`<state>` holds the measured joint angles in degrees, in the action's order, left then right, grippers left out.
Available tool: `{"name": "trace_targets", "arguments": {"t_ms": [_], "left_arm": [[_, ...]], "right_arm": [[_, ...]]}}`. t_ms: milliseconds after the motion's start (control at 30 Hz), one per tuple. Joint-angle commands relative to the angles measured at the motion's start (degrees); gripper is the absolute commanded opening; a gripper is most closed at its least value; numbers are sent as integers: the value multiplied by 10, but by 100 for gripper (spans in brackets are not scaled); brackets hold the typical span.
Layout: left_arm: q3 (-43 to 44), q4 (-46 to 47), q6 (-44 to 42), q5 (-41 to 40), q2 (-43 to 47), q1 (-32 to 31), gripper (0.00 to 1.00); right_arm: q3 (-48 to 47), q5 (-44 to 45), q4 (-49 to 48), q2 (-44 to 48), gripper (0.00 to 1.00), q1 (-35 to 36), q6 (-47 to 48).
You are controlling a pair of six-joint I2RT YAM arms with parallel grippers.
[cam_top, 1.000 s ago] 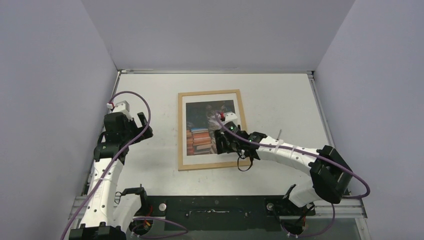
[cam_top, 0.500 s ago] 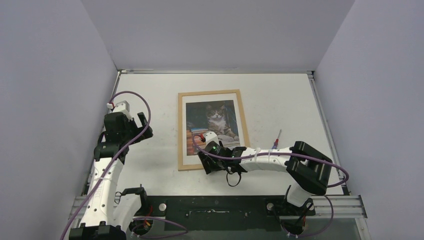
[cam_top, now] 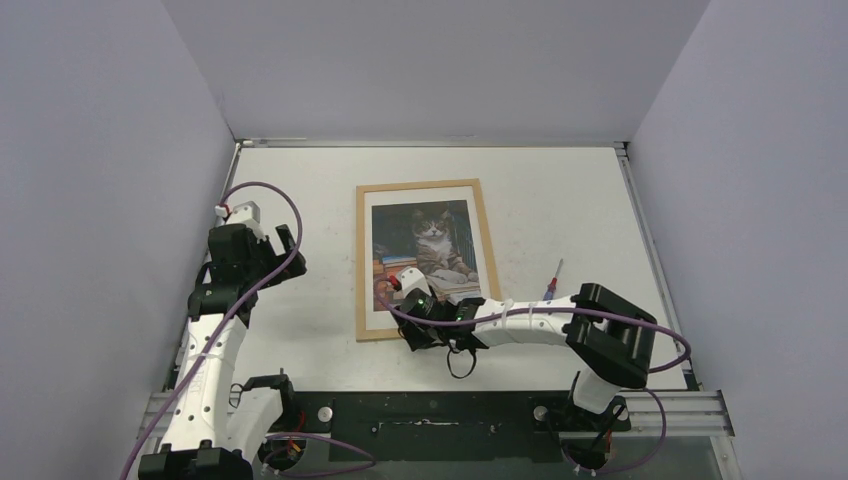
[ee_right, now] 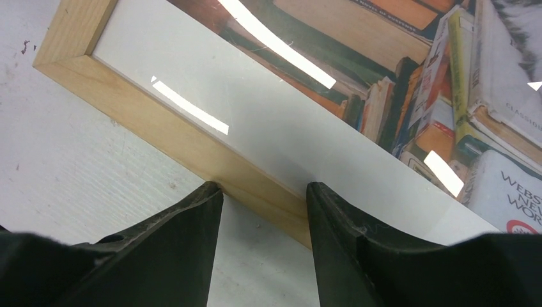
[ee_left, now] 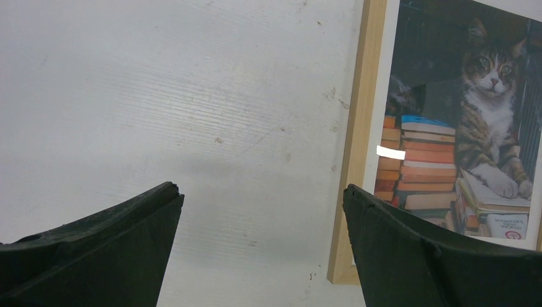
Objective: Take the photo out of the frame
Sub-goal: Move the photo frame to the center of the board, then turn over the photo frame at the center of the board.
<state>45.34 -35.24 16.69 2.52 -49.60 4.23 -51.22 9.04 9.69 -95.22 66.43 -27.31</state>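
Observation:
The frame (cam_top: 361, 260), thin light wood, lies flat mid-table with the photo (cam_top: 430, 240) of a cat and books inside it under glass. My right gripper (cam_top: 408, 325) is low at the frame's near rail. In the right wrist view its jaws (ee_right: 263, 187) stand partly open. One fingertip (ee_right: 211, 192) is at the outer edge of the frame (ee_right: 147, 109), the other over the white border of the photo (ee_right: 383, 83). My left gripper (cam_top: 285, 245) hangs open left of the frame. Between its fingers (ee_left: 262, 192) is only bare table, with the frame (ee_left: 361, 128) and photo (ee_left: 460, 128) to its right.
A thin tool with a red and blue handle (cam_top: 553, 280) lies on the white table (cam_top: 560, 200) right of the frame. Grey walls enclose the table on three sides. The black arm-mount rail (cam_top: 430, 410) runs along the near edge.
My right arm has swung from over the photo's middle back and left to the frame's near rail, and its jaws have narrowed. The left arm has not moved.

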Motion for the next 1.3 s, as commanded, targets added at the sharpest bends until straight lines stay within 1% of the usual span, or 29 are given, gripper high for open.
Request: {"name": "trace_targets", "arguments": {"t_ms": [0,67,100,167,300,400,467,533,600,667,733,767,833,900,967,1033,1100,1267], "left_arm": [[2,34,-12,24,-2,4,96],[0,35,-13,43,-9,3,91],[2,29,-9,46,-17,0,88],[19,3,10,52,-43,-17,87],[31,-5,70,73,-102,-88,86],[15,37,116,40,-129,-163,86],[-7,79,155,34,-144,-201,86],[-27,124,182,33,-167,-233,86],[-39,152,197,27,-193,-248,85],[-43,170,202,30,-216,-264,82],[-46,178,206,16,-234,-282,80],[-52,184,210,10,-240,-287,79],[-65,210,220,10,-253,-293,76],[-75,228,226,16,-264,-296,74],[-76,228,236,-2,-265,-296,73],[-76,245,241,-16,-260,-294,73],[-53,244,226,-21,-271,-286,74],[56,175,188,-20,-368,-266,76]], "right_arm": [[44,16,8,32,45,5,-16],[69,13,1,49,40,5,-23],[80,12,2,58,39,5,-28],[96,9,5,71,36,5,-34],[130,16,19,112,35,7,-51],[160,17,16,164,36,9,-69],[174,11,2,198,38,9,-81],[174,6,3,224,46,9,-89],[164,12,17,245,52,9,-95],[141,50,56,266,56,8,-98],[116,114,118,284,60,0,-116],[105,131,148,291,61,-11,-124],[93,133,181,301,62,-39,-132],[88,119,189,313,62,-57,-143],[85,112,185,322,64,-59,-154],[79,122,178,321,64,-46,-178],[71,158,172,311,64,-16,-208],[63,260,160,276,65,51,-287]]}}
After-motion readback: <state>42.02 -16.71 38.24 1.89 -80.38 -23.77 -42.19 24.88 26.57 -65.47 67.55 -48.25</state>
